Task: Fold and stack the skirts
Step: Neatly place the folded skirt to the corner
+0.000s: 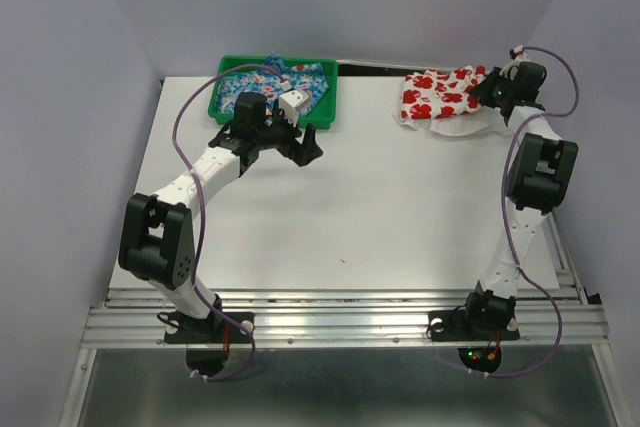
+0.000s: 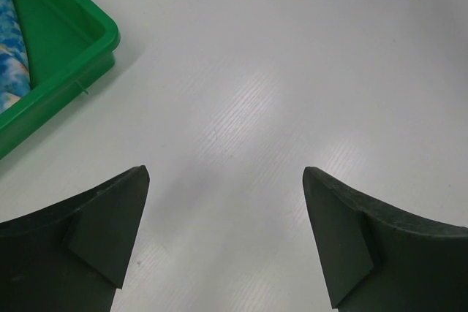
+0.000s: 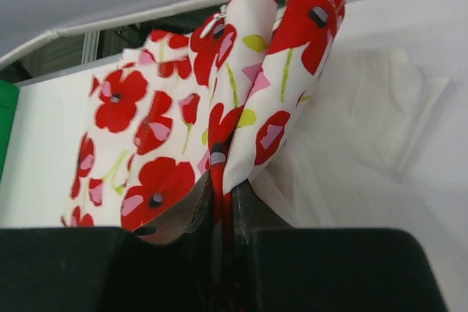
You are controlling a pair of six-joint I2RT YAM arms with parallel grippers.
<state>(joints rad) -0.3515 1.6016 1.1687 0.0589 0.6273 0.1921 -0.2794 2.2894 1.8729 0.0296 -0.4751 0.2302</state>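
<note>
right gripper [image 3: 223, 202] clamps the white red-flowered skirt [image 3: 146, 144]; left gripper [image 2: 227, 174] hangs spread over the table [image 2: 307, 63].

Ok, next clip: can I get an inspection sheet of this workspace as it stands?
Surface: flat white table, no stains seen.
Job's things: blue flowered cloth skirt crumpled in the tray; white cloth skirt with red flowers bunched at the far right; plain white cloth under it.
Clutter: green plastic tray, far left; nothing else seen.
Grippers: left gripper open over bare table beside the tray; right gripper shut on the white skirt.
Cables: purple cables loop along both arms.
Surroundings: pale walls on three sides; metal rails at the near edge.
</note>
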